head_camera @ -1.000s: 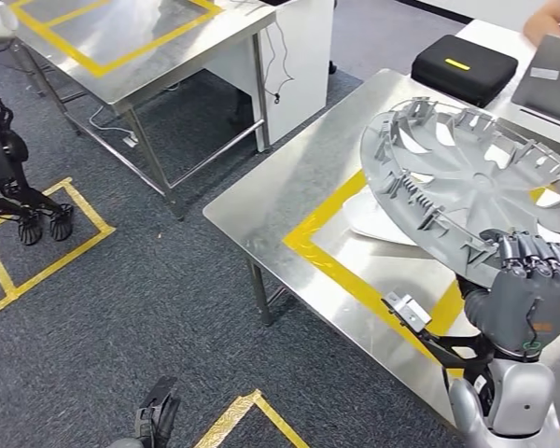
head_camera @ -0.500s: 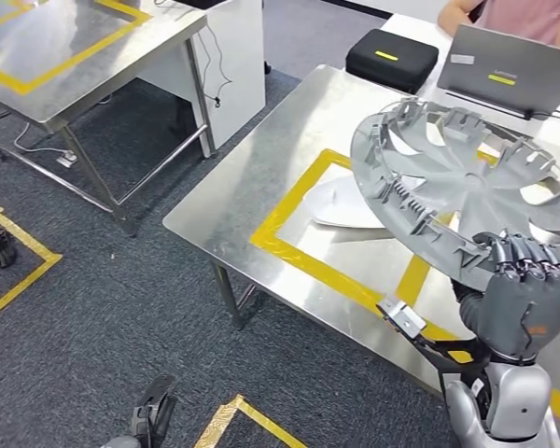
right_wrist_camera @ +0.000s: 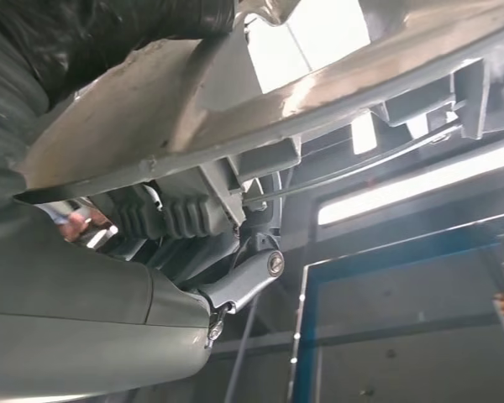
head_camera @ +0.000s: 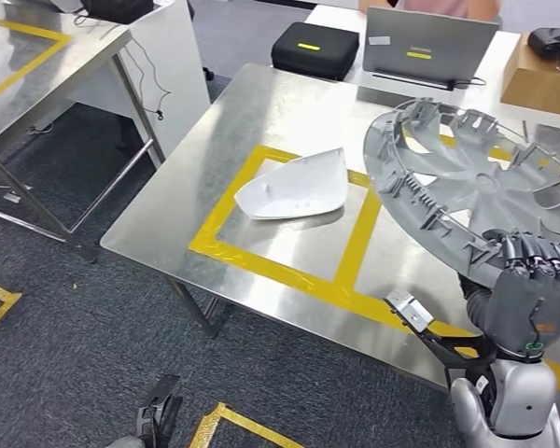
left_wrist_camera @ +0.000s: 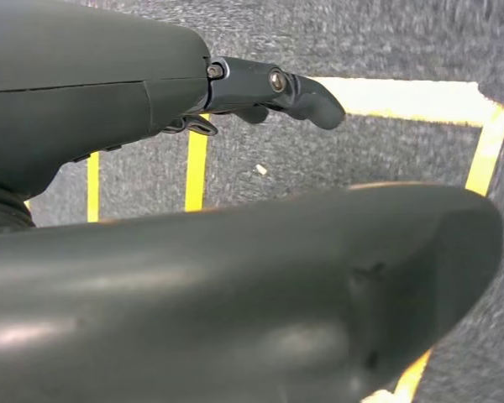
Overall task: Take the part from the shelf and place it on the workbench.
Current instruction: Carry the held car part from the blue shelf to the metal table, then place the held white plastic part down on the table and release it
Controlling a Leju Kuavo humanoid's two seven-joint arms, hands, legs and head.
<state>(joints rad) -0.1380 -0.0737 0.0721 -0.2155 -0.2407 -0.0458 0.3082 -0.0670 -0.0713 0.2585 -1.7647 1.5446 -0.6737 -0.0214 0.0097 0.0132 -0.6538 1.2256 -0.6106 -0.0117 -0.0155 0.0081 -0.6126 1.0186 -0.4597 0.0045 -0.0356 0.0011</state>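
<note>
Right hand: the right hand (head_camera: 529, 297) grips the near rim of the hubcap (head_camera: 474, 182), its dark fingers (head_camera: 527, 252) curled over the edge; the wrist view shows the same rim (right_wrist_camera: 249, 126) pressed against the hand from close behind.
Hubcap: a grey wheel cover with its ribbed, clipped inner side turned up, held tilted in the air above the right part of the workbench (head_camera: 214, 201), not resting on it.
Left hand: the left hand (head_camera: 158, 415) hangs low over the carpet at the bottom of the head view; the wrist view shows one dark finger (left_wrist_camera: 287, 88) stretched out straight with nothing in it, but I cannot tell how the other fingers lie.
Workbench: a steel table with yellow tape boxes (head_camera: 347, 257) marked on its top.
White part: a white curved shell (head_camera: 295, 187) lies flat inside the left tape box, well apart from the hubcap.
Far side: a black case (head_camera: 315, 49), a grey laptop (head_camera: 428, 47) and a cardboard box (head_camera: 541, 79) sit on the table beyond.
Floor: dark carpet with yellow tape lines (head_camera: 235, 425).
</note>
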